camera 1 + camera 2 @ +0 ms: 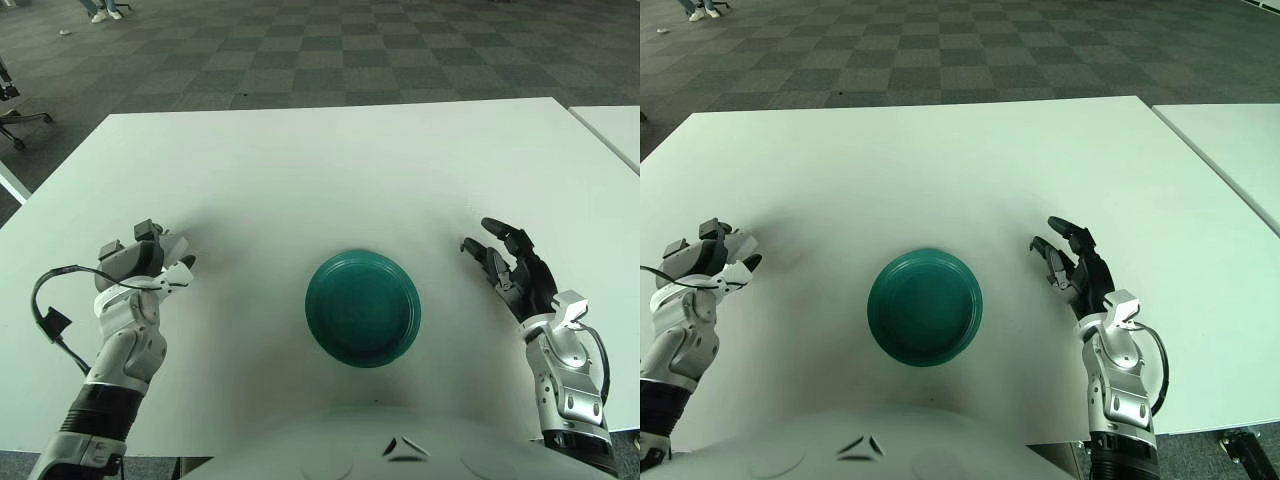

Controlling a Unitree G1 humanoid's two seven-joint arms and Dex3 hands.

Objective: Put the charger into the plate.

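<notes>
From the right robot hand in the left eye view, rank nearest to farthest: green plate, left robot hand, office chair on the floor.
Measured from the right robot hand, open at the table's right side:
1. Round dark green plate, at the table's centre, just to its left.
2. Left robot hand, beyond the plate on the table's left side.
3. Office chair base, on the carpet off the far left corner.
</notes>
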